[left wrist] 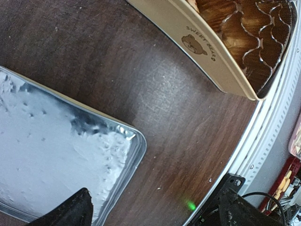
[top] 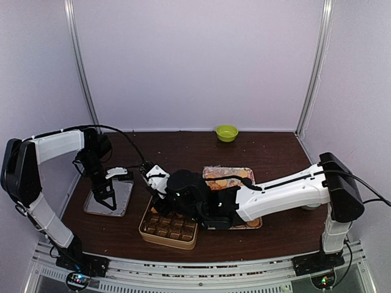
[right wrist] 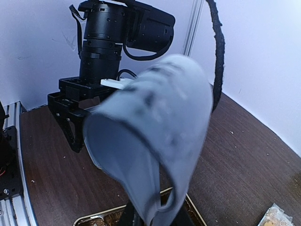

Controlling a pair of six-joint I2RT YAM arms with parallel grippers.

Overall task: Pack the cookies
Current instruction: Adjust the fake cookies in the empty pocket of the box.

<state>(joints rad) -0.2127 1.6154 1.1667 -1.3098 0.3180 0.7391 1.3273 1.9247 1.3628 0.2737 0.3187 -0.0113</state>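
Most of the cookies (top: 221, 175) lie in a clear tray behind my right arm, mostly hidden by it; one corner shows in the right wrist view (right wrist: 273, 217). The cream cookie tin (top: 146, 230) holds brown paper cups (left wrist: 254, 37) and shows a few cookies at its back. My right gripper (top: 157, 180) reaches left over the tin and is shut on a pale curled sheet (right wrist: 155, 127), held up above the tin (right wrist: 89, 219). My left gripper (top: 105, 198) is open and empty, low over the silver lid (left wrist: 47, 155).
A green bowl (top: 226, 132) stands at the back edge. The silver lid (top: 122, 201) lies left of the tin. The left arm's gripper (right wrist: 70, 117) stands close behind the held sheet. The table's front rail (left wrist: 277, 113) is near the tin.
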